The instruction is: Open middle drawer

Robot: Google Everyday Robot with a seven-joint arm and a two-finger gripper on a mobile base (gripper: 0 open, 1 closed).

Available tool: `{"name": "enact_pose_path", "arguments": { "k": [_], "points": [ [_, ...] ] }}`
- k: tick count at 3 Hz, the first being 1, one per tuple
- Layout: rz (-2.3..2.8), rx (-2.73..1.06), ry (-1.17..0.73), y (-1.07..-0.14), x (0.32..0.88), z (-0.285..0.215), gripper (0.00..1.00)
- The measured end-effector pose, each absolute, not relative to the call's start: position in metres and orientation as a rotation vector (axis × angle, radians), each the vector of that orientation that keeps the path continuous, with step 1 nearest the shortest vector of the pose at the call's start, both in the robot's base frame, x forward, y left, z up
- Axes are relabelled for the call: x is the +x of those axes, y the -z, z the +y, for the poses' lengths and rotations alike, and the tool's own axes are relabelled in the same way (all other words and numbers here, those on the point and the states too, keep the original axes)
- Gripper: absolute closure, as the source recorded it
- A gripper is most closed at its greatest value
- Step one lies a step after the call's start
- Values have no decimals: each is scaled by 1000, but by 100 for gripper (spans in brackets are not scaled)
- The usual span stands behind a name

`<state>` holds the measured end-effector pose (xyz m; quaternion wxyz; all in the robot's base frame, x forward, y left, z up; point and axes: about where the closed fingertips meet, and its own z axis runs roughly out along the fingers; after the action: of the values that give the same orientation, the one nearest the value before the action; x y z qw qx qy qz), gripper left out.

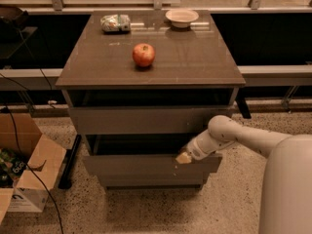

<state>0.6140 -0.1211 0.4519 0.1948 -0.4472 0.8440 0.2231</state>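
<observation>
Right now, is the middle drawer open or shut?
Partly open: the middle drawer juts past the bottom drawer, with a dark gap above it. The claw sits at its top edge.

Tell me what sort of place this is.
Probably an office or lab test area: speckled floor, an open cardboard box beside a drawer unit. The gripper is at the top edge of the middle drawer.

Arm stretched in from the right, gripper (184, 157) at the top edge of the middle drawer (136, 164).
The pale arm (243, 138) leaves the broad white body (287, 189) to the right of the drawer, bends at a rounded joint just above the drawer front's right end, then slopes down and leftward. The yellowish gripper tip meets the front's upper edge, right of its centre.
</observation>
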Motion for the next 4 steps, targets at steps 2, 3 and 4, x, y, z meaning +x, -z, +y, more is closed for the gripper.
{"name": "enact_pose_path", "arguments": {
  "k": [2,3,4],
  "points": [
    [2368,-1279,-644,-450,602,-116,0],
    [2415,-1306,-654,-439,601,-120,19],
    [2489,-1395,-650,-425,592,-130,42]
  ]
}}
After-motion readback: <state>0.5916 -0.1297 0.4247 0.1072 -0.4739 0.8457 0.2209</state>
